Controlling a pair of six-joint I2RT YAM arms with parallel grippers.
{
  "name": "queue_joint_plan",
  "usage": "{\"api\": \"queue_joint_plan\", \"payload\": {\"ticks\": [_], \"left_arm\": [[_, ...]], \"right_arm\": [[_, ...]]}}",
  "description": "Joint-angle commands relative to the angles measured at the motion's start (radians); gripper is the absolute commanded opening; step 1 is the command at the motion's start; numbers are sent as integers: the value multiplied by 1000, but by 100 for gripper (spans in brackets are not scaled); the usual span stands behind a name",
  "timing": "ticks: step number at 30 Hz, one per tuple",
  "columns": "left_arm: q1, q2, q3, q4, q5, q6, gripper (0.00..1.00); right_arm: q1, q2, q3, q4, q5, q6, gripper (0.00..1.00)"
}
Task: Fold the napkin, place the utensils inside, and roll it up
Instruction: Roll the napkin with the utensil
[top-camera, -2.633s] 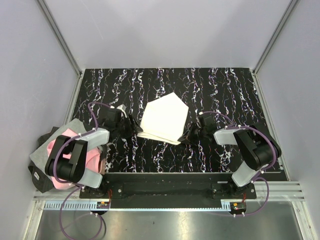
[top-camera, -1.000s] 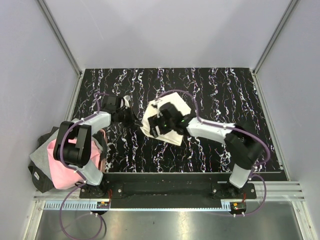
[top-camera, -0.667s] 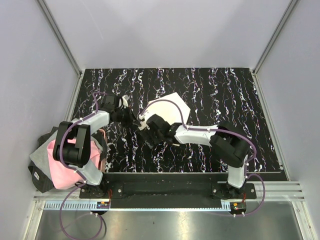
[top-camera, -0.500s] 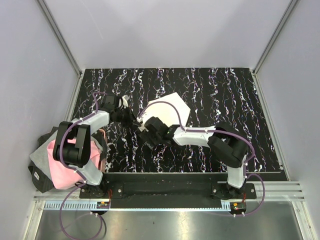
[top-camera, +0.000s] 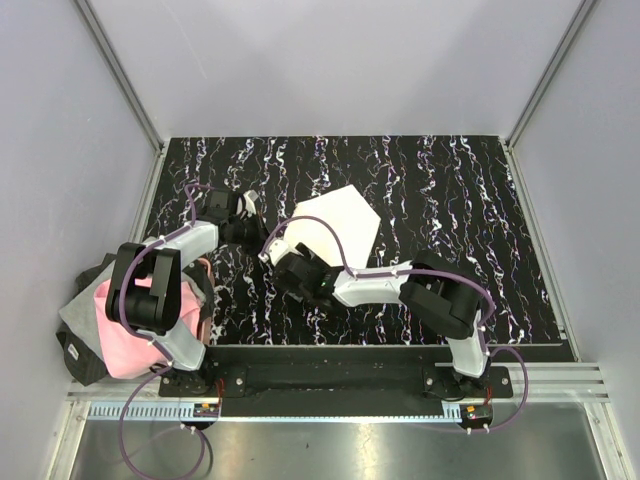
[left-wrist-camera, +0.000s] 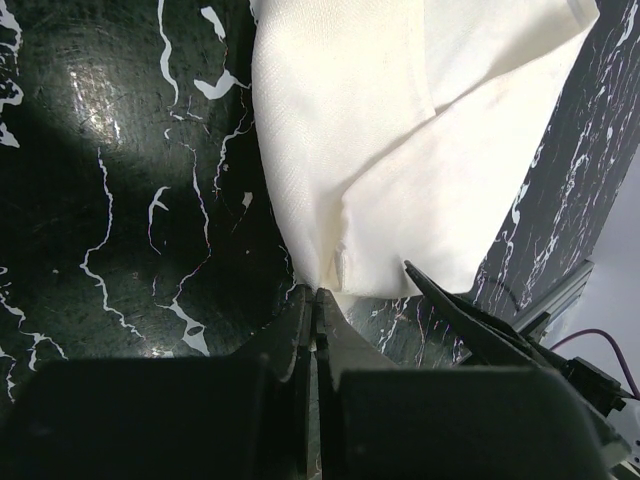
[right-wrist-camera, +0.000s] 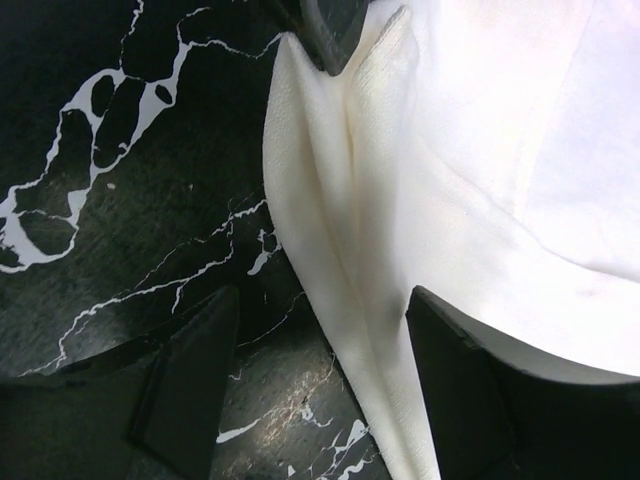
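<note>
My left gripper (left-wrist-camera: 311, 298) is clenched on the left corner of the napkin (top-camera: 338, 222), mid-tabletop (top-camera: 450, 180). My right gripper (right-wrist-camera: 322, 300) gapes wide, released, straddling the napkin's edge beside it.

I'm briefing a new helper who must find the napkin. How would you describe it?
On the black marbled table, look at the middle. The napkin is the folded cream cloth there, unlike the pink and grey cloth bunched at the near left edge.

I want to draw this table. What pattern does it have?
The table is black with squiggly white marble streaks, seen best in the top external view.
</note>
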Motion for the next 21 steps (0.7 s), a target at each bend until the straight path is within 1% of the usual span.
{"api": "queue_joint_plan", "payload": {"ticks": [1,5,6,7,12,16,18,21], "left_arm": [[7,-7,38,11,37,15,0],[9,-6,40,11,38,17,0],[9,-7,38,11,38,15,0],[9,-7,38,11,40,15,0],[9,-7,38,11,42,15,0],[9,-7,40,13,49,18,0],[9,-7,40,14,49,20,0],[9,-9,37,17,49,20,0]], "right_arm": [[22,42,-9,43,96,-60,73],[26,60,-17,47,114,-69,61],[26,65,-22,47,120,-69,55],[28,67,-23,47,122,-70,52],[25,102,-19,38,126,-60,47],[23,114,0,7,63,-35,41],[22,117,6,7,44,-24,40],[10,123,18,-42,20,-9,34]]}}
